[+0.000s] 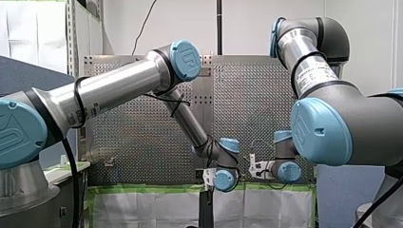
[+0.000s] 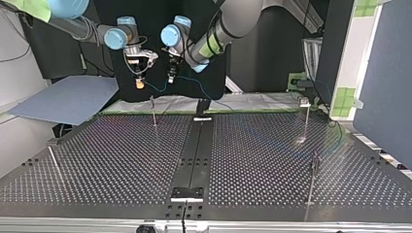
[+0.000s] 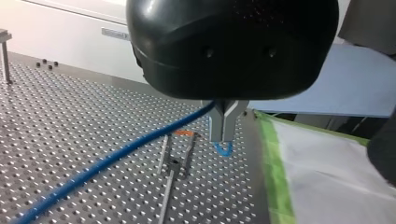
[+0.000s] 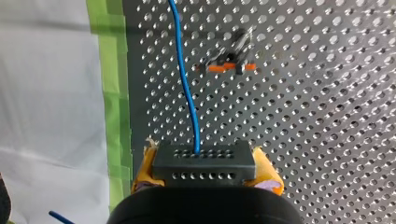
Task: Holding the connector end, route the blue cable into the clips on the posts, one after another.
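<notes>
Because both tools hang well above the desk (image 2: 121,160), in the upper left-centre of the top view, we judge the main risk to be the short slack loop of blue cable (image 3: 107,161) between them. If the two arms draw apart, it would go taut and could drag the connector (image 4: 204,158) askew in its grip or slide the line through the other tool. A second risk is the nearest post (image 2: 153,110), just below the tools in that view. Coming down off-line, the cable could land beside its orange clip (image 3: 184,134) rather than in it, or a tool could knock the thin post. The long trailing run might also snag.

Our right tool (image 2: 140,82) is closed on the black connector, its yellow pads (image 4: 267,173) pressed to either side, the cable leaving ahead of it. Our left tool (image 3: 223,133) has its metal fingers (image 3: 215,123) pinched together on the cable a little way along, a small bend showing just under the tips. Neither touches the desk.
</notes>
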`<action>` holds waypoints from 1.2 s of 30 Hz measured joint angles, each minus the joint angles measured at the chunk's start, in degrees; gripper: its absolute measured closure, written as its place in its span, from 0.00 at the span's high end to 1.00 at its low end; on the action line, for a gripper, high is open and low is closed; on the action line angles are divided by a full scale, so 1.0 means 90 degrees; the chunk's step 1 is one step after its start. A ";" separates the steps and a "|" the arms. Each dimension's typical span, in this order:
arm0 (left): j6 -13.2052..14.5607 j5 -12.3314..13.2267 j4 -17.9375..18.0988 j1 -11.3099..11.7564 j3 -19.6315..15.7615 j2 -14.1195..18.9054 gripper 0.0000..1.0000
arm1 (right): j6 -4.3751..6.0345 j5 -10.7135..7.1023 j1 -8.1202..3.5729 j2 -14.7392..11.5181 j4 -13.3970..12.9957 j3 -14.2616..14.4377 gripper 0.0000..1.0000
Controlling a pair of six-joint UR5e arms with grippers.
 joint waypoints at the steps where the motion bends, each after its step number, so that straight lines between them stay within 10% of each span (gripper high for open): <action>1: 0.0002 -0.0058 -0.0017 -0.0018 0.0078 -0.0011 0.00 | -0.0036 -0.0026 -0.0018 0.0001 0.0009 0.0000 0.00; 8: 0.0050 -0.0407 -0.0124 -0.0059 0.0516 -0.0025 0.00 | -0.0241 -0.0395 -0.0088 0.0005 0.0025 -0.0002 0.00; 16: 0.0067 -0.0469 -0.0146 -0.0021 0.0651 -0.0041 0.00 | -0.0078 -0.0851 -0.0264 0.0006 0.0004 -0.0034 0.00; 29: -0.0110 -0.0375 -0.0374 -0.0137 0.1296 -0.0715 0.00 | -0.0002 -0.1618 -0.0926 0.0016 0.0078 -0.0053 0.00; 36: -0.0148 -0.0415 -0.0353 -0.0134 0.1600 -0.0825 0.00 | -0.0022 -0.1704 -0.1025 0.0230 0.0083 -0.0230 0.00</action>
